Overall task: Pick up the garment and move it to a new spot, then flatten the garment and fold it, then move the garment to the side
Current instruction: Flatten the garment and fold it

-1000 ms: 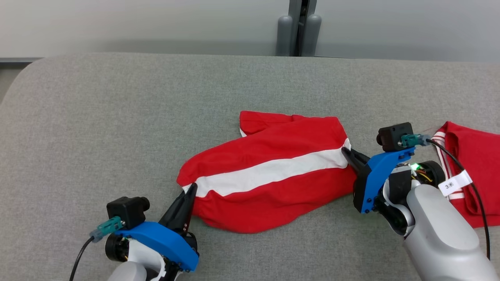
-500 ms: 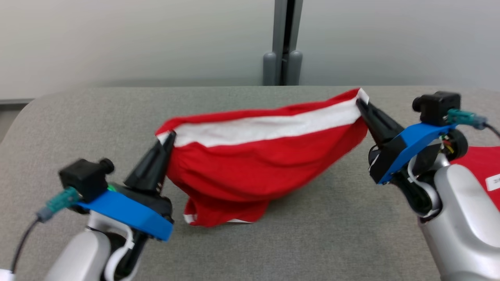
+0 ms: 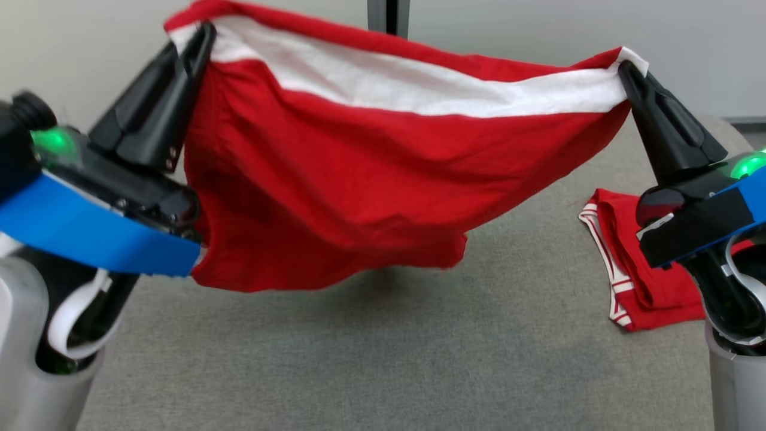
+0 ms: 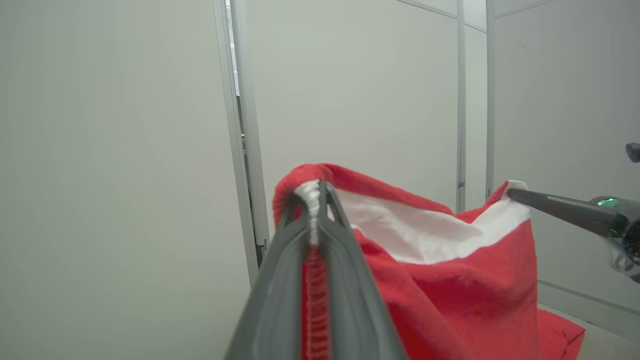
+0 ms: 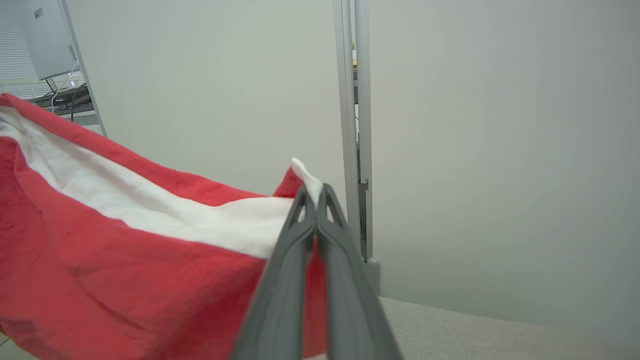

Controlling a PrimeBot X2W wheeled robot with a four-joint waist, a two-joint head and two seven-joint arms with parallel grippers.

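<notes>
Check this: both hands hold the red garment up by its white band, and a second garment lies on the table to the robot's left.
Wrong side: the second garment lies on the table to the robot's right, as the head view shows. The left hand and right hand do hold the garment up by its white band.

Left gripper (image 3: 203, 33) held high, clamped tight, right gripper (image 3: 625, 67) slightly lower, also clamped, both tilted toward each other

Garment (image 3: 359, 173) aloft between left pincer (image 3: 201, 37), right pincer (image 3: 626, 69)
</notes>
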